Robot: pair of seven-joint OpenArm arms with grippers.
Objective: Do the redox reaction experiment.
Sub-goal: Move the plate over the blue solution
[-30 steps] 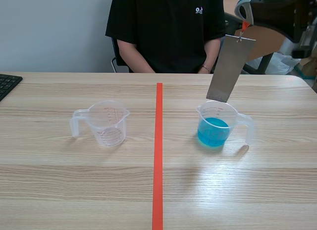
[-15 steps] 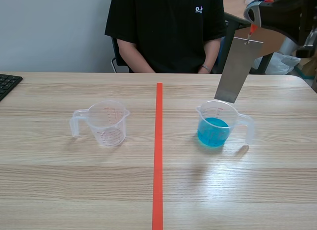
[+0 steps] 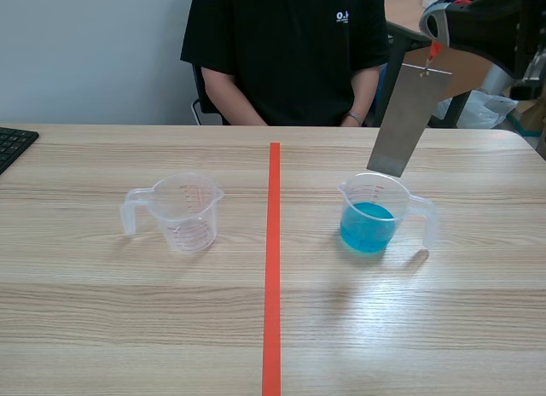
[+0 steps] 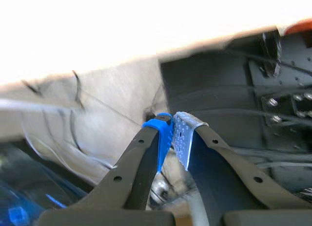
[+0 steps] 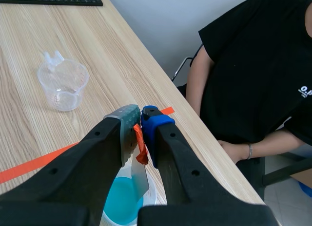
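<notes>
my right gripper is pinched shut on the little orange tab. the plate dangles from it, tilted, with its lower edge just above the far rim of the blue cup. it's not in the liquid yet.

my guess for doing the dip well: bring the low edge over the middle of the cup first, then go straight down slowly. since the plate only hangs from the tab it can probably swing, and a corner catching the rim could tip the cup. that cup looks light, so i'd rather not nudge it.

room wise i think i'm fine. the empty cup sits well apart, on the other side of the tape line. the blue cup's handle points toward the right end of the table, so i'd avoid drifting that way. a person sits past the far edge, behind the plate, so no swinging forward either.

my left gripper is closed on nothing and off the table, out of the way.
</notes>
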